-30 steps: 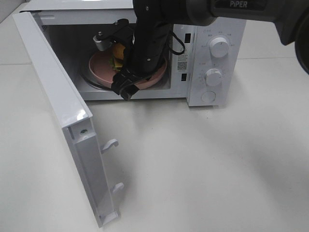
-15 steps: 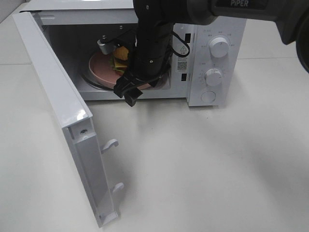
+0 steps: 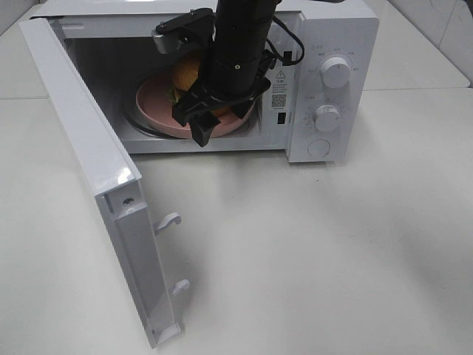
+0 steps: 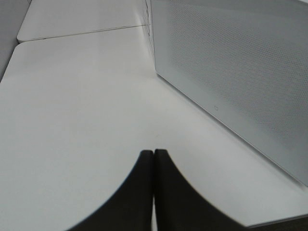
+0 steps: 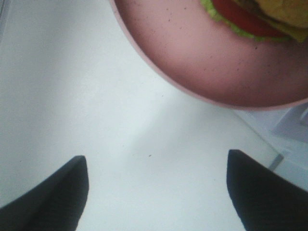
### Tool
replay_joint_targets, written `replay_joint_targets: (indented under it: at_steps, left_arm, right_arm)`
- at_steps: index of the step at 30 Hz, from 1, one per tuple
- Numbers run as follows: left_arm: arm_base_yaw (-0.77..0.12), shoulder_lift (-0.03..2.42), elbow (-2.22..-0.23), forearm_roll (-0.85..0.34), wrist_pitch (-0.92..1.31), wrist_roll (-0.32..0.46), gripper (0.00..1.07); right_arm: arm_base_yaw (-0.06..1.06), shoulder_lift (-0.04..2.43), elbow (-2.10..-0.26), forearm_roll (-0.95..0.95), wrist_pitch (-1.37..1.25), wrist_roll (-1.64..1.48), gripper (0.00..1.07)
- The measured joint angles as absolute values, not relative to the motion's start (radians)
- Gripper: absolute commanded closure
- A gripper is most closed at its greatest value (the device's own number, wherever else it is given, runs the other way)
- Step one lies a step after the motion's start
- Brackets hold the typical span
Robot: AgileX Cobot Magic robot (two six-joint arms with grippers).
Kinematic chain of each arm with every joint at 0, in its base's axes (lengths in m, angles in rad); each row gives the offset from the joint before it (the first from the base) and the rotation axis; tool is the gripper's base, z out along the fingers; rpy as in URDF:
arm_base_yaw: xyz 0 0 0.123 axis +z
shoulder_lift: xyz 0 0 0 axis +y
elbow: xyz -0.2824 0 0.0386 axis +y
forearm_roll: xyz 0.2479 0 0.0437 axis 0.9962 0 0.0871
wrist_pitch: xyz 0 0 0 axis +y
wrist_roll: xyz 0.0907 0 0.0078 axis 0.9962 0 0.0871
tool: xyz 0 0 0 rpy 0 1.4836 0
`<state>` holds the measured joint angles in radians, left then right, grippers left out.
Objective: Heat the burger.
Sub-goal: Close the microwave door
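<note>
The burger (image 3: pixel 185 72) sits on a round pink plate (image 3: pixel 151 105) inside the open white microwave (image 3: pixel 340 29). My right arm partly hides both. My right gripper (image 3: pixel 211 120) hangs at the front of the oven opening, just outside the plate's near rim, and it is open with nothing between its fingers. In the right wrist view the plate (image 5: pixel 207 72) fills the upper part. The burger's lettuce and tomato edge (image 5: pixel 245 21) shows beyond the open right gripper (image 5: pixel 159 192). My left gripper (image 4: pixel 154 192) is shut and empty over the bare table beside a white perforated microwave panel (image 4: pixel 240 72).
The microwave door (image 3: pixel 81 133) stands swung out to the left, its latch hooks (image 3: pixel 168 220) pointing right. Two knobs (image 3: pixel 336 72) and a button are on the control panel at right. White tabletop (image 3: pixel 318 251) spreads in front.
My right arm has drawn back and up from the oven cavity, so its gripper now sits at the opening's front. The plate and burger stay inside, and more of the bun shows.
</note>
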<state>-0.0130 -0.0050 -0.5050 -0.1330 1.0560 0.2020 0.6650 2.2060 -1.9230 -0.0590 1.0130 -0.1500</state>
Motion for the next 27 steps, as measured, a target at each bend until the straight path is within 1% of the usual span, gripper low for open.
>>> replay_joint_targets:
  at_steps: [2, 7, 13, 19, 24, 26, 27]
  left_arm:
    - [-0.013, -0.005, -0.505, -0.133, 1.056, 0.202, 1.06]
    - [-0.013, -0.005, -0.505, -0.133, 1.056, 0.202, 1.06]
    - [-0.013, -0.005, -0.505, -0.133, 1.056, 0.202, 1.06]
    - [-0.013, -0.005, -0.505, -0.133, 1.056, 0.202, 1.06]
    - [-0.013, -0.005, -0.505, -0.133, 1.056, 0.202, 1.06]
    - [-0.013, -0.005, -0.505, -0.133, 1.056, 0.202, 1.06]
    - [-0.013, -0.005, -0.505, -0.133, 1.056, 0.202, 1.06]
  right_arm:
    - [0.665, 2.206, -1.923, -0.019, 1.056, -0.143, 0.33]
    - [0.665, 2.204, -1.923, 0.007, 1.12, -0.135, 0.33]
    - [0.665, 2.189, -1.923, 0.006, 1.184, -0.116, 0.33]
    - [0.665, 2.1, -1.915, 0.0, 1.206, -0.116, 0.33]
    - [0.665, 2.008, -1.848, 0.0, 1.207, -0.115, 0.33]
    - [0.66, 1.952, -1.791, -0.036, 1.209, -0.103, 0.33]
    - [0.66, 1.952, -1.791, -0.036, 1.209, -0.103, 0.33]
